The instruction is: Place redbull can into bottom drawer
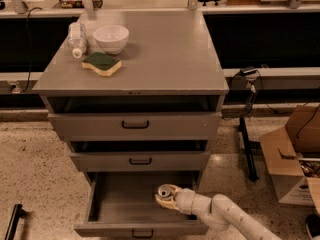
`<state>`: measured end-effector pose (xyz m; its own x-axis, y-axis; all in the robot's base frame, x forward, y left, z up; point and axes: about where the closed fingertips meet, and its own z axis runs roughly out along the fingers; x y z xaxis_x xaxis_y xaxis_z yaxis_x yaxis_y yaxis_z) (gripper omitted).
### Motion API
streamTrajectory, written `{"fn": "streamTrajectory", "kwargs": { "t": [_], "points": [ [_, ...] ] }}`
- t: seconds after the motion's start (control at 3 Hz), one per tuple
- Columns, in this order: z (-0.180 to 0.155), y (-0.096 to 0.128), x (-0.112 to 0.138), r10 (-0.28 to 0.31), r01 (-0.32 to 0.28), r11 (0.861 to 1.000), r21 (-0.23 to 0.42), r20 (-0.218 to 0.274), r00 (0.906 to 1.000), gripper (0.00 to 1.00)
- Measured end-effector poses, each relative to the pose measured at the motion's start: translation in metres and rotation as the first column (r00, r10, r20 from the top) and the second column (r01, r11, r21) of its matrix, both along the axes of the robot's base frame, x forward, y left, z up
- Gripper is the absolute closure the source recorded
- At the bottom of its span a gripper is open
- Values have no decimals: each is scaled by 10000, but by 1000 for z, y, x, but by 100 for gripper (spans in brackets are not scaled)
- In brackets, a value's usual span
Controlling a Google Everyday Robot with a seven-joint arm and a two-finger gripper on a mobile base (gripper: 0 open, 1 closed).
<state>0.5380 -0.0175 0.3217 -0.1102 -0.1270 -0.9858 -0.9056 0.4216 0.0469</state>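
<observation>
The bottom drawer [120, 200] of the grey cabinet is pulled open, its dark handle at the front edge. My gripper [166, 197] reaches in from the lower right and sits inside the drawer at its right side. It is shut on the redbull can [163, 190]. Only the can's silver pull-tab top shows between the fingers; the rest of the can is hidden by the gripper. I cannot tell if the can touches the drawer floor.
The two upper drawers [135, 126] are slightly ajar. On the cabinet top stand a white bowl [111, 38], a clear plastic bottle [76, 39] and a green-and-yellow sponge [102, 63]. A black stand [247, 149] and a cardboard box [292, 156] are to the right.
</observation>
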Motion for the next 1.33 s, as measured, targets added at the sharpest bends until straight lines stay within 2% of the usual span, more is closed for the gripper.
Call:
{"fn": "streamTrajectory", "kwargs": {
  "t": [0.33, 0.67, 1.0, 1.33],
  "points": [
    [-14, 9, 12, 95, -92, 9999, -67, 418, 9991, 100],
    [-31, 12, 20, 238, -228, 9993, -302, 346, 9991, 100],
    [-58, 11, 24, 409, -411, 9991, -78, -190, 9990, 100],
    [-78, 9, 31, 632, -626, 9979, 154, -400, 9972, 100]
  ]
}}
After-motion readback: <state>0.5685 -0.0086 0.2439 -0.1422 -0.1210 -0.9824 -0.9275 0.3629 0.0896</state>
